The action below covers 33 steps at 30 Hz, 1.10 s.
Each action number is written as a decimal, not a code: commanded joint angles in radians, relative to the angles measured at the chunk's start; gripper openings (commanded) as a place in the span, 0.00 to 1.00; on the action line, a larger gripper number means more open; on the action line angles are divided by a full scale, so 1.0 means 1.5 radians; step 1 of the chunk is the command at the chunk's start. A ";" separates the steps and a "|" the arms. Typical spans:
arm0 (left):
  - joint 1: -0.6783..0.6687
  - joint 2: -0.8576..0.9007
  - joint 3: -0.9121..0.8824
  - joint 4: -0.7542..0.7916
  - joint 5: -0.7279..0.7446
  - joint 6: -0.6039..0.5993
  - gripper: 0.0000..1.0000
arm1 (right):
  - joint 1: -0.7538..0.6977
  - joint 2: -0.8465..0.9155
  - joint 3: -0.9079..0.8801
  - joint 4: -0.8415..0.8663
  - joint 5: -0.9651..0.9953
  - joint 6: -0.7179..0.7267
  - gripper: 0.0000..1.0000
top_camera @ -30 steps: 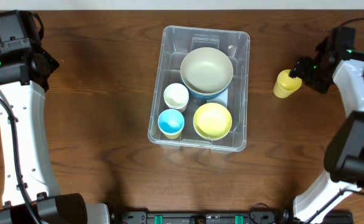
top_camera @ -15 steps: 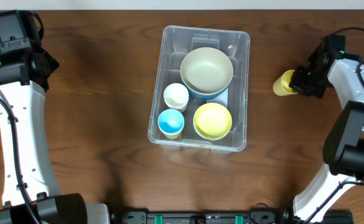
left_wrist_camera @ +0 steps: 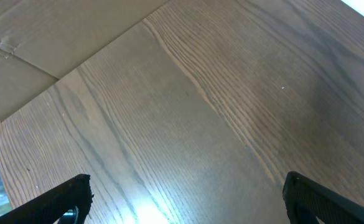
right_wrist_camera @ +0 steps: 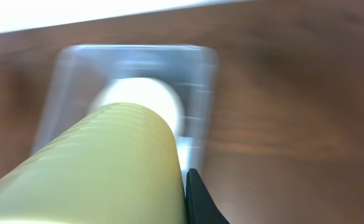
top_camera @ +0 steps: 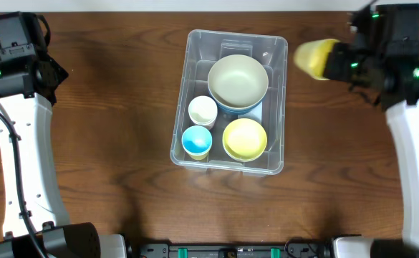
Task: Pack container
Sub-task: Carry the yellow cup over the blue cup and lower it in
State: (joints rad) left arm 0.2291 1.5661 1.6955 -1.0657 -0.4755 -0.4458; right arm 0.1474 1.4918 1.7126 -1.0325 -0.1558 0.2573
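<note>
Yellow cup (top_camera: 311,57) clamped in right fingers (right_wrist_camera: 198,199), beside container (top_camera: 275,129) overhead; left fingers (left_wrist_camera: 57,205) apart, shown by left wrist

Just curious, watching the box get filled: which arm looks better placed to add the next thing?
Right. The right claw holds a yellow cup close beside the container; the left claw is open, empty and far from it.

No lettering, number, brand or sign can be read in any view; nothing legible is made out on the container (top_camera: 276,107).
</note>
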 commanded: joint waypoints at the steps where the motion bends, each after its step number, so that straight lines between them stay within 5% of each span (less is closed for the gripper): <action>1: 0.002 0.003 0.003 0.000 -0.010 -0.006 0.98 | 0.111 -0.019 0.009 0.020 0.032 -0.007 0.03; 9: 0.002 0.003 0.003 0.000 -0.010 -0.006 0.98 | 0.361 0.047 0.008 0.058 0.148 -0.002 0.03; 14: 0.002 0.003 0.003 0.000 -0.010 -0.006 0.98 | 0.434 0.127 0.008 0.064 0.159 -0.002 0.03; 33: 0.002 0.003 0.003 0.000 -0.010 -0.006 0.98 | 0.458 0.229 0.007 -0.043 0.154 0.030 0.04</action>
State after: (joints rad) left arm 0.2291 1.5661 1.6955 -1.0657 -0.4755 -0.4458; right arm 0.8291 1.8412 1.7176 -1.0885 0.0643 0.2829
